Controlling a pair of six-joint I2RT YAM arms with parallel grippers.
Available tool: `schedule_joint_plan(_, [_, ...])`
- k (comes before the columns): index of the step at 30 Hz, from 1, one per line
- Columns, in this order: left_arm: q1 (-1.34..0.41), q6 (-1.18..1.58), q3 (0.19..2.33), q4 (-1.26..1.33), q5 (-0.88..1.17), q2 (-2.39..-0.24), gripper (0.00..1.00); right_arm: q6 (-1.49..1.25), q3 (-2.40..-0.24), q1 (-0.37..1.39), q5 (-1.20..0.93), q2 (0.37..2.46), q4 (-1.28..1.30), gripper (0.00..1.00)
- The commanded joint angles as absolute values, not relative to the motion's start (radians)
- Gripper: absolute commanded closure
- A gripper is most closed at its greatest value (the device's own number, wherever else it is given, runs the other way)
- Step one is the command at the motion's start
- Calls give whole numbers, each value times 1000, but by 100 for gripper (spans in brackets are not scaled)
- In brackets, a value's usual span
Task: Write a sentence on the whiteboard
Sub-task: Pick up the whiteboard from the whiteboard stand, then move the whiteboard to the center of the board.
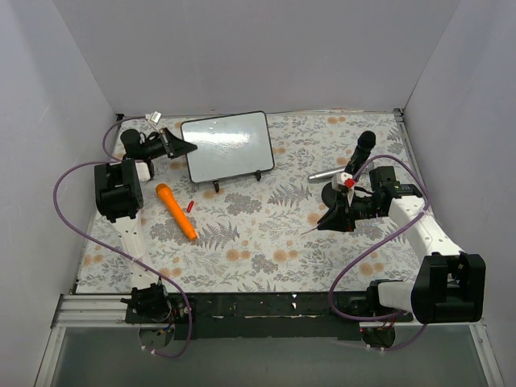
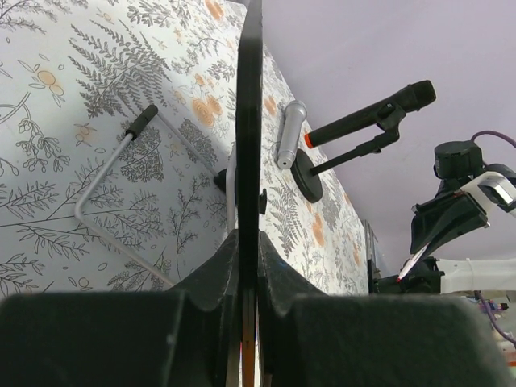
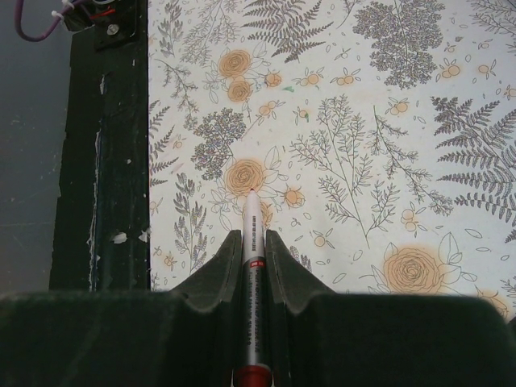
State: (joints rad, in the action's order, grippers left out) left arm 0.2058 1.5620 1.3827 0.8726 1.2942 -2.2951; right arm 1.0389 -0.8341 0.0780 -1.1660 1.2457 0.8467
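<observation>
The whiteboard (image 1: 226, 145) stands tilted on a metal wire stand (image 2: 105, 189) at the back of the table. Its white surface looks blank, and no red sentence shows on it. My left gripper (image 1: 176, 146) is shut on the board's left edge. In the left wrist view the board (image 2: 251, 121) is edge-on between the closed jaws of the left gripper (image 2: 250, 239). My right gripper (image 1: 329, 220) is shut on a white marker (image 3: 253, 234) with a red rear end (image 1: 348, 183). It holds the marker over the floral tablecloth, well to the right of the board.
An orange pen-shaped object (image 1: 176, 211) and a small red cap (image 1: 190, 205) lie in front of the board. A black microphone-like stand (image 1: 356, 160) and a silver cylinder (image 1: 326, 175) sit at the right. The table's black front rail (image 3: 97, 161) shows in the right wrist view.
</observation>
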Motion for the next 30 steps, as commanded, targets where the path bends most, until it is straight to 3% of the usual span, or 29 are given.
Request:
schedule_joint_plan(1, [216, 1649, 1384, 1036, 1282, -2255, 100, 1040, -847, 72, -1173, 1247, 856, 99])
schedule_joint_plan(22, [207, 1796, 1367, 1203, 1186, -2045, 100, 1042, -848, 72, -1172, 1232, 857, 99])
schedule_joint_plan(26, [173, 1783, 1262, 1161, 1158, -1943, 100, 1054, -851, 71, -1175, 1224, 870, 99])
schedule_joint_plan(30, [129, 1549, 1055, 962, 1002, -1700, 100, 1058, -856, 72, -1170, 1200, 873, 99])
